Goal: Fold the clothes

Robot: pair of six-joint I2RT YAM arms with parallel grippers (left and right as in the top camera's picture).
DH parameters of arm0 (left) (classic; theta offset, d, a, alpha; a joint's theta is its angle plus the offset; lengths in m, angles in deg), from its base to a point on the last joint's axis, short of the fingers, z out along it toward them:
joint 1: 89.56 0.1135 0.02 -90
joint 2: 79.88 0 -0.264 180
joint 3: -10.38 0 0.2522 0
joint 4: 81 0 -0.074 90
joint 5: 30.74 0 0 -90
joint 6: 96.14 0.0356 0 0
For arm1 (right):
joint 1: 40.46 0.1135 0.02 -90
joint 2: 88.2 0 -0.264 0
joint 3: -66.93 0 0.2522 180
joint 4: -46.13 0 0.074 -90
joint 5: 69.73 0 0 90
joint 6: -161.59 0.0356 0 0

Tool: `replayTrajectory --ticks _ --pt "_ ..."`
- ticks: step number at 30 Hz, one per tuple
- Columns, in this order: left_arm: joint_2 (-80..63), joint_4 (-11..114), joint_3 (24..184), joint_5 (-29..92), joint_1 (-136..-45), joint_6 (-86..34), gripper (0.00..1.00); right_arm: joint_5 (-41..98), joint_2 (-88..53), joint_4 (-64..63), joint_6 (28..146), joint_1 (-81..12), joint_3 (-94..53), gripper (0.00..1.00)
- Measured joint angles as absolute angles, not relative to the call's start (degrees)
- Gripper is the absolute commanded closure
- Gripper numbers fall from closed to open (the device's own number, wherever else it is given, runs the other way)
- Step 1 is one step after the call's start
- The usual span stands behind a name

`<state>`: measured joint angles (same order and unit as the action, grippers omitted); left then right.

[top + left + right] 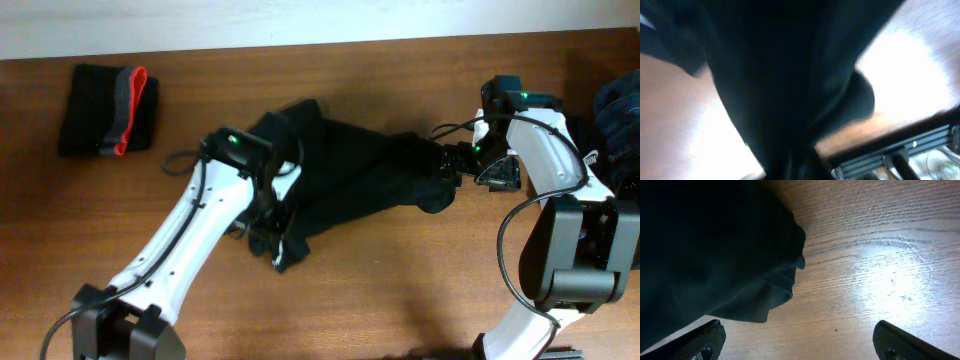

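**Shirt bunched mid-table: spread it before any fold**

The large black soft-fabric shirt (350,165) lies crumpled near the centre of the brown wood-grain table (400,300), running from approx 8 o'clock to 3 o'clock. A folded black garment w/ grey-red band (108,110) sits at the table's 10 o'clock. A dark blue crumpled garment (620,110) is at the 3 o'clock edge, well apart from the shirt.

L gripper (268,205) is raised over the cloth at the shirt's 8 o'clock end. Its wrist cam shows dark fabric w/ wood on both sides; the jaws are nearly shut, pinching cloth.

R gripper (797,332) hangs at the shirt's 3 o'clock edge, jaws spread wide w/ bare wood between them, holding nothing. The hem lies just beside its 9 o'clock finger.

Step in hand, prob.: flattening, not yet folding.

Next move calls for R to pinch that hem, then both arms pull apart to stretch the cloth flat.
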<state>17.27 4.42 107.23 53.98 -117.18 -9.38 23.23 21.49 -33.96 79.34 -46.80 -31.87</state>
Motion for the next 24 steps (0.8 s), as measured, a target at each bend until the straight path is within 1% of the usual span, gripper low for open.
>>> replayTrajectory --ticks 1,2,3,5,8,12,13,14,15,17,18,19,24 --pt "17.3 4.6 105.7 53.6 -117.2 -9.3 0.49 23.3 21.5 -34.0 79.3 -46.8 -31.9 0.00" --pt "17.3 4.9 103.9 53.1 -117.2 -9.4 0.37 23.4 21.5 -34.0 79.3 -46.8 -31.9 0.00" --pt "17.4 5.1 102.3 52.6 -117.2 -9.7 0.34 23.8 21.5 -33.8 79.3 -46.8 -31.9 0.01" --pt "17.6 5.2 101.0 52.1 -117.2 -9.8 0.31 25.2 21.5 -33.4 78.6 -46.8 -31.9 0.02" --pt "17.6 5.5 101.6 51.3 -117.2 -9.8 0.31 28.1 21.5 -33.5 76.5 -46.8 -32.8 0.02" --pt "17.5 8.2 106.8 49.8 -117.2 -9.9 0.30 30.7 21.5 -33.1 73.8 -46.8 -36.8 0.01" --pt "17.4 10.2 108.2 49.6 -117.2 -9.9 0.26 31.1 21.5 -32.5 72.9 -46.8 -37.8 0.01" --pt "17.1 12.6 109.3 49.6 -117.2 -9.8 0.17 31.4 21.5 -31.9 72.2 -46.8 -38.4 0.02" --pt "16.6 15.2 110.2 49.8 -117.2 -9.9 0.13 31.6 21.5 -31.6 71.4 -46.8 -38.6 0.02" --pt "15.8 18.4 111.0 50.8 -117.2 -10.6 0.13 32.0 21.5 -31.6 70.2 -46.8 -38.7 0.02" --pt "15.4 19.4 111.1 51.9 -117.2 -11.2 0.08 32.1 21.5 -31.5 69.7 -46.8 -38.6 0.04" --pt "15.3 20.3 111.1 53.3 -117.2 -11.7 0.06 32.3 21.5 -31.2 69.1 -46.8 -38.6 0.05" --pt "16.6 24.9 111.1 58.0 -117.0 -14.2 0.06 33.6 21.5 -28.1 65.0 -46.5 -38.6 0.05"
